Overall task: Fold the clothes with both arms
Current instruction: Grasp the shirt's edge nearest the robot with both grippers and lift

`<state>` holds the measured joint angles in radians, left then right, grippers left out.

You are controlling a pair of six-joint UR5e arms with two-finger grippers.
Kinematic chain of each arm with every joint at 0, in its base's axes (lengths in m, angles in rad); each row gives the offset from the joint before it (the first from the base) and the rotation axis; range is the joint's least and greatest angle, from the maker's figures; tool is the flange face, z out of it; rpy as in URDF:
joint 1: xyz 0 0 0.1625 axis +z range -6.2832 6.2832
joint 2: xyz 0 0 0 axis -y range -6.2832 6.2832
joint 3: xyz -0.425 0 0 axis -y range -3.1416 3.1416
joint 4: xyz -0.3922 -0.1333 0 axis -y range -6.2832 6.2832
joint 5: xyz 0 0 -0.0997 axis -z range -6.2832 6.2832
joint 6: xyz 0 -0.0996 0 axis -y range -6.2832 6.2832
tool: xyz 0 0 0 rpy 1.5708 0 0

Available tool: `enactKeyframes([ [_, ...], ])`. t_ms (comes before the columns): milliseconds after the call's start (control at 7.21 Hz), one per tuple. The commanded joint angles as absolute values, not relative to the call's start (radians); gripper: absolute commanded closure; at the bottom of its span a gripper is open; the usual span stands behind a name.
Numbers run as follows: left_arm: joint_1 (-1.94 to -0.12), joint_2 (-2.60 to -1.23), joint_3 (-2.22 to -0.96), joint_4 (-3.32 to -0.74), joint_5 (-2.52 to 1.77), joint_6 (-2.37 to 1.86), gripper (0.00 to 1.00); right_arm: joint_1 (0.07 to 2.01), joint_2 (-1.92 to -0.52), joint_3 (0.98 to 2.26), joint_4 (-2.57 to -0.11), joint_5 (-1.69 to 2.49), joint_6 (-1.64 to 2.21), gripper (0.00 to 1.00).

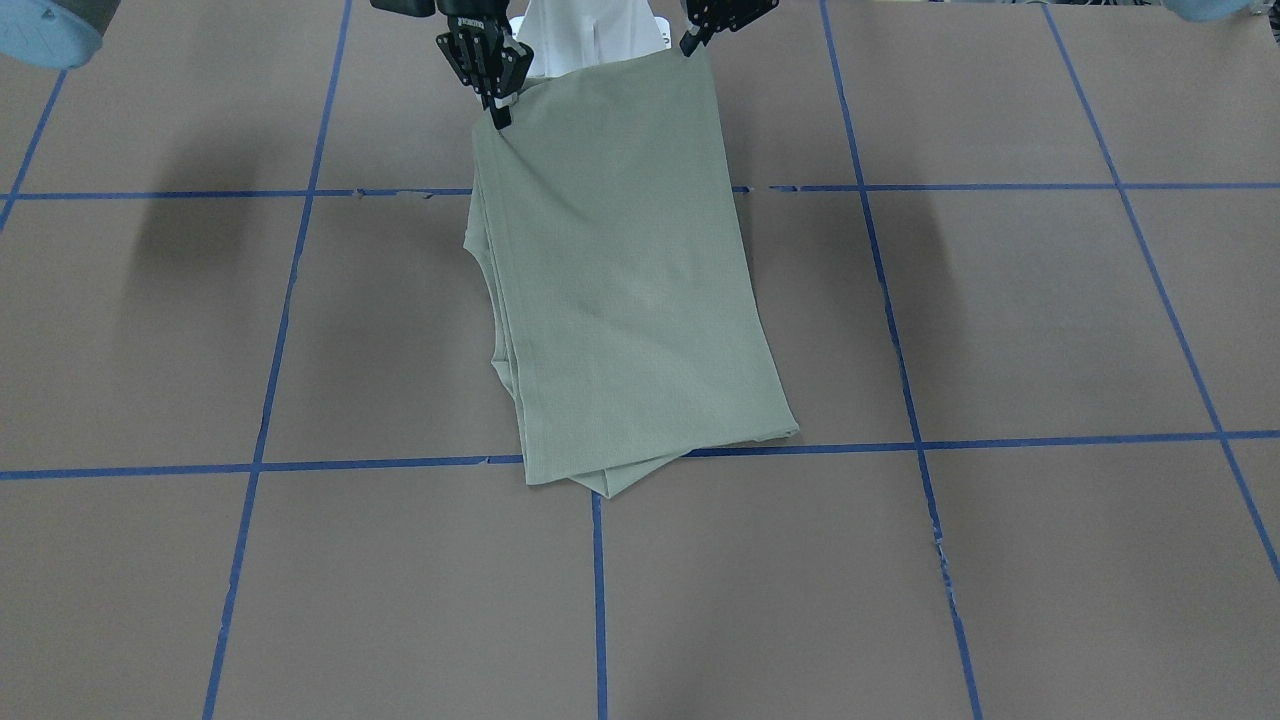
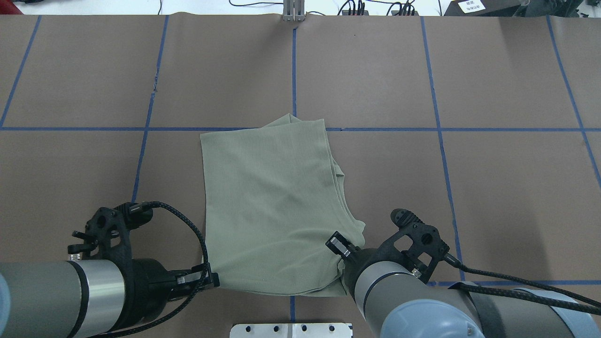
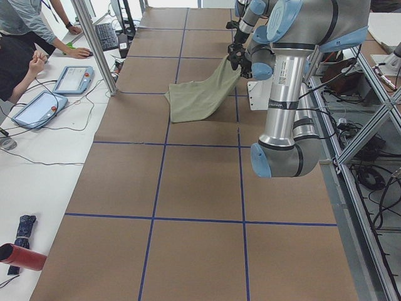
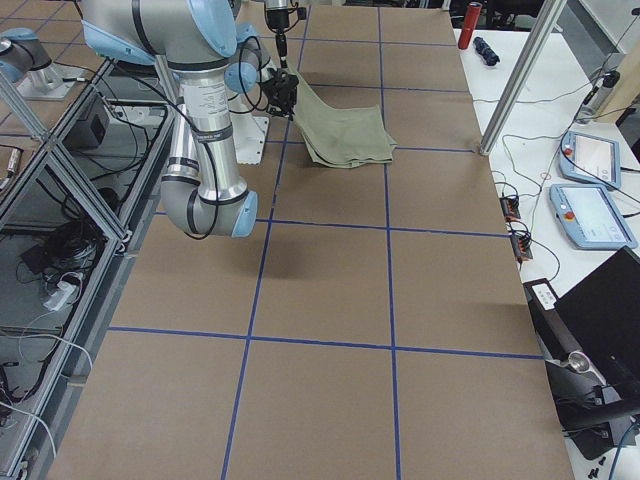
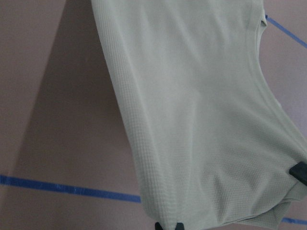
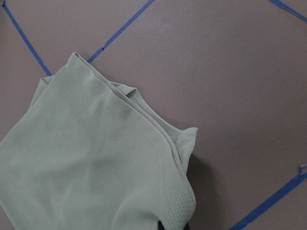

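The sage-green shirt (image 2: 267, 206), folded into a long narrow panel, slopes up from the table toward the robot. Its far end (image 1: 600, 470) rests on the brown table, and its near edge is raised. My left gripper (image 2: 213, 280) is shut on the near left corner of the shirt (image 5: 201, 120). My right gripper (image 2: 340, 249) is shut on the near right corner, where layered edges of the shirt (image 6: 96, 167) bunch up. In the front-facing view the right gripper (image 1: 497, 105) and the left gripper (image 1: 690, 45) hold the top edge taut between them.
The brown table (image 2: 493, 188) is marked with a blue tape grid. The white pedestal base (image 2: 291, 330) sits just behind the shirt's raised edge. A side bench with people's hands, tablets (image 3: 72, 78) and a metal post (image 3: 94, 44) lies beyond the far edge.
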<state>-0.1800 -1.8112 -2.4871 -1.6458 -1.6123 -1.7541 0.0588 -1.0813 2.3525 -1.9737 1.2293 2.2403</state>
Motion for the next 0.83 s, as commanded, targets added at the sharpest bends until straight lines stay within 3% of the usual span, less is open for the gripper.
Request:
enactKeyframes([
  [0, -0.227, -1.865, -2.431, -1.598, -1.635, -1.705, 1.0, 0.076, -0.99, 2.291, -2.034, 1.23, 2.226, 1.0],
  [277, -0.328, -1.962, -2.234, -1.603, -1.635, -1.605, 1.0, 0.188, -0.968, 2.129, -1.873, 1.232, 2.137, 1.0],
  [694, -0.46, -1.991, -2.07, -1.659, -1.637, -1.462, 1.0, 0.326, -0.901, 1.862, -1.681, 1.281, 2.034, 1.0],
])
